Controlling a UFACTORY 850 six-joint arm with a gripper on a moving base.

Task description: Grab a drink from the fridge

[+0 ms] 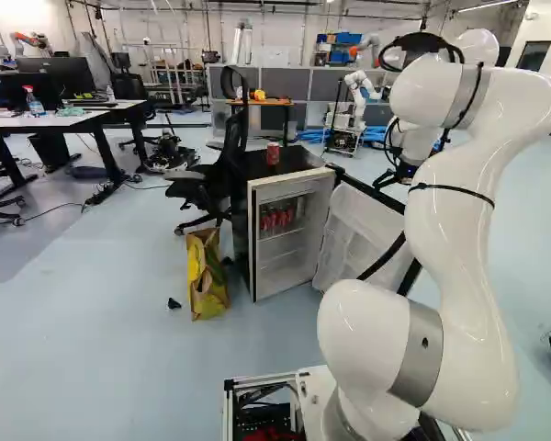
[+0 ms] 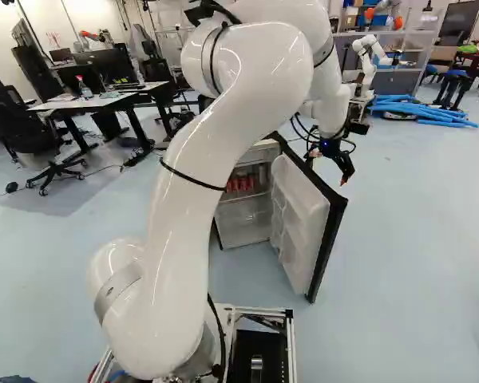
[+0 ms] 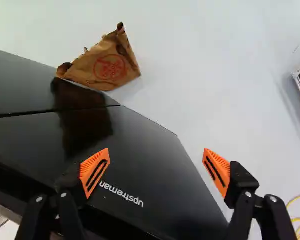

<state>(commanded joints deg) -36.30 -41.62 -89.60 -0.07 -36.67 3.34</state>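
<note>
The gripper (image 2: 343,165) hangs by the outer side of the fridge door, near its upper edge. In the wrist view the gripper (image 3: 155,172) is open, with nothing held between its orange pads; the door's black outer face (image 3: 145,165) lies beyond them. The small fridge (image 1: 285,188) has its door (image 1: 363,230) swung wide, white shelves facing inward. Several red cans (image 1: 277,218) stand on an upper shelf inside, also visible as red cans (image 2: 240,184) past my arm. One more red can (image 1: 273,153) stands on the black fridge top.
A yellow-brown bag (image 1: 206,276) stands on the floor beside the fridge, near a black office chair (image 1: 222,179). In the wrist view a brown paper bag (image 3: 110,62) is beyond the black surfaces. Desks (image 1: 69,119) are at the left, another robot (image 1: 356,92) farther back.
</note>
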